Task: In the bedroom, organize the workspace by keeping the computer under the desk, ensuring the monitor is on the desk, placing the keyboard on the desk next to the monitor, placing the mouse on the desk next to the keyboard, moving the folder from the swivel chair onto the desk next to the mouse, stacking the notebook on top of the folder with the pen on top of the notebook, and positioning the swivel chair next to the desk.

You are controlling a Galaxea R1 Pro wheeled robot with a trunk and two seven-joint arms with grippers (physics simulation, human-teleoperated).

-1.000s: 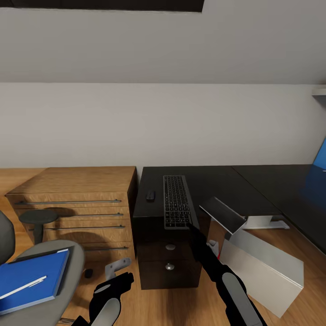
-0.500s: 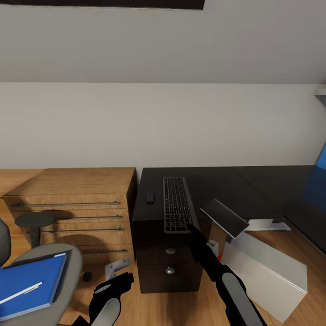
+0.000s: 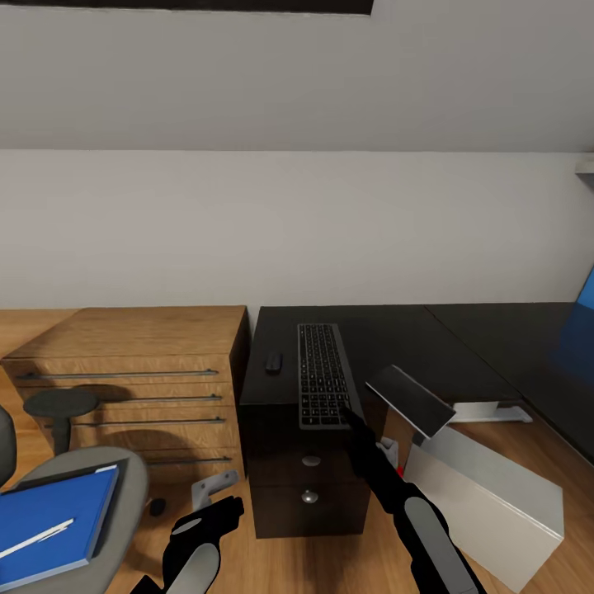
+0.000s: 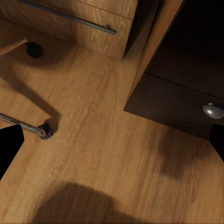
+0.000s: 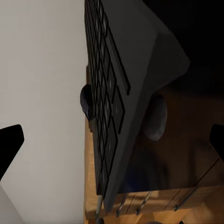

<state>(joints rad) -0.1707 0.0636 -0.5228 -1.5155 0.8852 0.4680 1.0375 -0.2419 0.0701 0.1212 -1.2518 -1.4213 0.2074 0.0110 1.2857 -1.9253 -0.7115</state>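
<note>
The keyboard (image 3: 322, 375) lies lengthwise on the black desk (image 3: 412, 338), its near end over the front edge. My right gripper (image 3: 348, 415) is at that end, open, fingers wide apart either side of the keyboard (image 5: 109, 93). The mouse (image 3: 273, 361) sits left of it. The blue folder (image 3: 49, 520) rests on the swivel chair (image 3: 111, 487) with the white pen (image 3: 37, 536) on top; the notebook is hidden. The grey computer (image 3: 495, 495) lies on the floor, with a tilted flat panel, seemingly the monitor (image 3: 410, 398), above it. My left gripper (image 3: 206, 518) hangs open over the floor.
A wooden chest of drawers (image 3: 132, 371) stands left of the desk's drawer unit (image 3: 309, 478). Chair castors (image 4: 45, 130) rest on the wood floor. A blue wall panel (image 3: 582, 309) shows at the far right. The desk's white leg (image 3: 487, 407) stands behind the tower.
The camera has shifted a little, so the chair and folder sit further left and the desk slightly lower. Both grippers keep their places relative to the view.
</note>
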